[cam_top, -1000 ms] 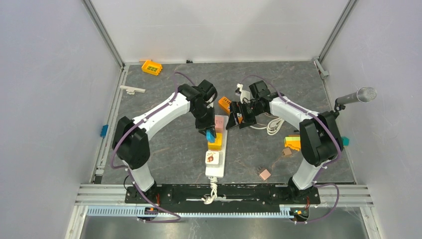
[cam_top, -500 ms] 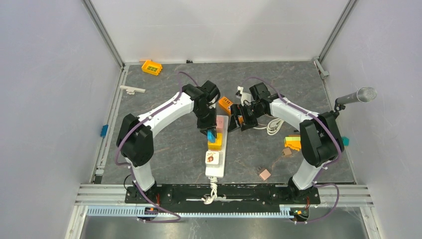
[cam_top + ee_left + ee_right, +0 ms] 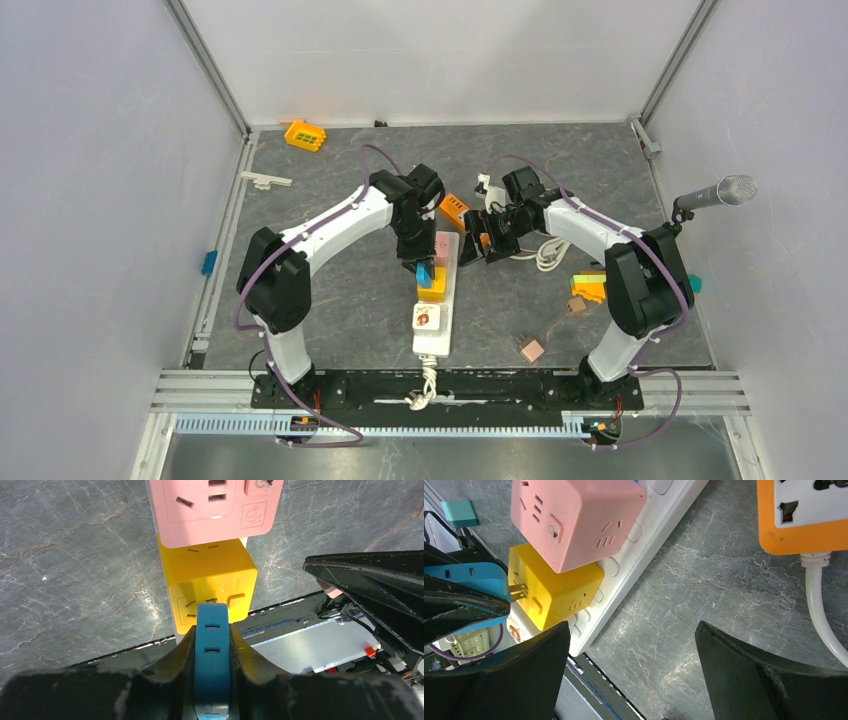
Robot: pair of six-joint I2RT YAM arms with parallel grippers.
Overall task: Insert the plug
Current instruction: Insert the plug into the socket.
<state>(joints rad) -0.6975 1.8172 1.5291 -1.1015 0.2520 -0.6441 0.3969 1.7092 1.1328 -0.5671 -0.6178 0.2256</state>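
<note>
My left claw [image 3: 212, 632] is clenched on a flat blue plastic plug [image 3: 212, 670], upright directly above the yellow cube socket [image 3: 210, 575] on the white power strip [image 3: 659, 515]. Its metal prongs [image 3: 516, 591] point straight down, tips meeting the cube's top face. My right claw [image 3: 631, 630] hangs spread open, right of the strip.

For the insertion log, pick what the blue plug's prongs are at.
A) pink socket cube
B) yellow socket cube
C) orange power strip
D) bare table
B: the right wrist view shows the blue plug, clamped in the left gripper, with its prongs at the yellow socket cube's top face.
</note>
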